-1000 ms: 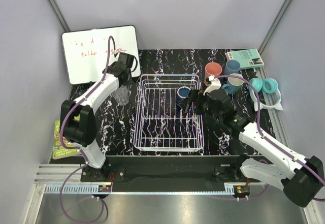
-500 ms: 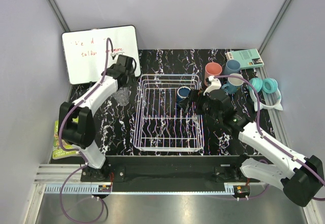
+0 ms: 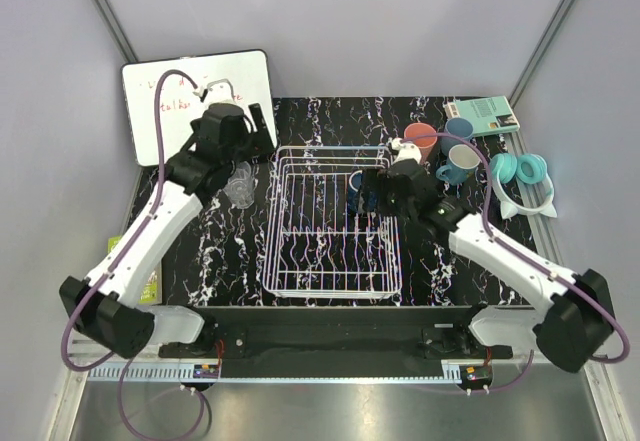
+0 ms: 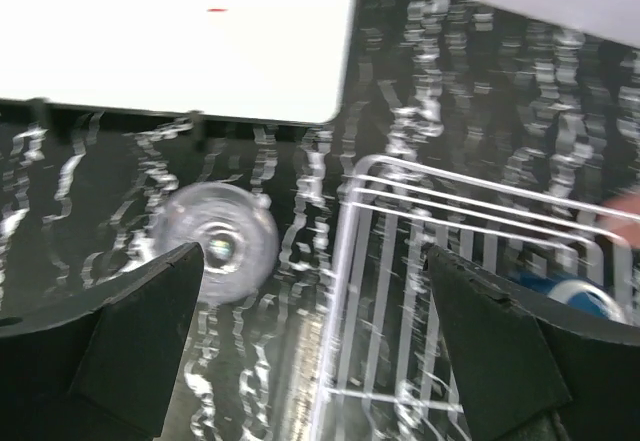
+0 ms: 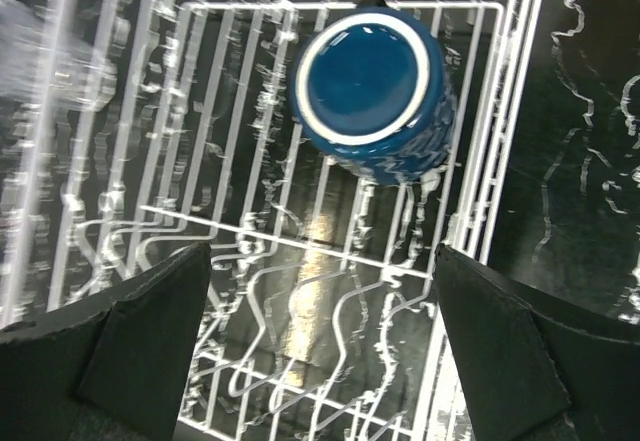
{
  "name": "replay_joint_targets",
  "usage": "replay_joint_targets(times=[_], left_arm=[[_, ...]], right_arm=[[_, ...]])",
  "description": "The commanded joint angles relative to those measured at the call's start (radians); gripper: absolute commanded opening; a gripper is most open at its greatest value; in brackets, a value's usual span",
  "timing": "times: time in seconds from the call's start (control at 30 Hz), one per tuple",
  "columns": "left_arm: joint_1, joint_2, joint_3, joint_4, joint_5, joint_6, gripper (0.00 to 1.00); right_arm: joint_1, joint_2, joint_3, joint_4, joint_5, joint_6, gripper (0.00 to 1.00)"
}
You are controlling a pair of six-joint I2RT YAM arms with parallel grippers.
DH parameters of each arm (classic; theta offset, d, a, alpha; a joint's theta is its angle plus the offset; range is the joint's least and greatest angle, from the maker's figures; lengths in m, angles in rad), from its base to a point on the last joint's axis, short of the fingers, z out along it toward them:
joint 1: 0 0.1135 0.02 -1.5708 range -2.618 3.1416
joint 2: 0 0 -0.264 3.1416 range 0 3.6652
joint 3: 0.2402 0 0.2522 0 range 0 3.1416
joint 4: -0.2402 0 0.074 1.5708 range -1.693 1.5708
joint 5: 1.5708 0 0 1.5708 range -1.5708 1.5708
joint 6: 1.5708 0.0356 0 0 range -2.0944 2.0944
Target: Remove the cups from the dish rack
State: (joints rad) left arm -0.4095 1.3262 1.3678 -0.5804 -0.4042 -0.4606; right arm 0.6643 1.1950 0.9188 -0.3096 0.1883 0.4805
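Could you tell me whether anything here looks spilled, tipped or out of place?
Nothing stands out. The navy mug stands upside down in the dish rack, a clear glass stands on the table left of it, and nothing is spilled.

pale grey walls (image 3: 340, 21) around a black, white-veined marble tabletop (image 3: 232, 253), metal rail (image 3: 330, 371) at its near edge

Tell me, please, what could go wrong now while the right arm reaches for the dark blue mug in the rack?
1. The navy mug sits beyond the fingertips of the open right gripper, close to the corner wires of the dish rack. A finger may catch a wire, or push the mug instead of gripping it.
2. The clear glass stands beside the rack, near one finger of the open left gripper. A careless move may tip it.
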Motion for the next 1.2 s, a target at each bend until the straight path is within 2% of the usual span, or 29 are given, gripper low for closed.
replay_joint_targets(times=[0.0,0.13,0.33,0.47,0.77,1.13,1.17], left_arm=[[-0.087,-0.097,-0.044,0.025,-0.022,-0.041,0.99],[-0.187,-0.172,-0.153,0.036,-0.048,-0.073,0.99],[-0.259,-0.268,-0.263,0.048,-0.082,-0.11,0.99],[-0.272,-0.297,-0.3,0.048,-0.077,-0.121,0.99],[-0.273,-0.306,-0.326,0.054,-0.065,-0.127,0.99],[-0.276,-0.311,-0.355,0.062,-0.053,-0.141,0.99],[-0.276,-0.312,-0.357,0.062,-0.053,-0.141,0.99]], right_arm=[[0.004,0.093,0.11,-0.054,0.095,-0.051,1.0],[0.004,0.22,0.196,-0.068,0.151,-0.078,1.0],[0.003,0.395,0.347,-0.095,0.206,-0.118,1.0],[0.004,0.48,0.419,-0.14,0.229,-0.118,1.0],[0.004,0.581,0.448,-0.171,0.277,-0.111,1.0],[0.003,0.706,0.497,-0.172,0.258,-0.114,1.0],[0.003,0.709,0.497,-0.174,0.257,-0.115,0.97]])
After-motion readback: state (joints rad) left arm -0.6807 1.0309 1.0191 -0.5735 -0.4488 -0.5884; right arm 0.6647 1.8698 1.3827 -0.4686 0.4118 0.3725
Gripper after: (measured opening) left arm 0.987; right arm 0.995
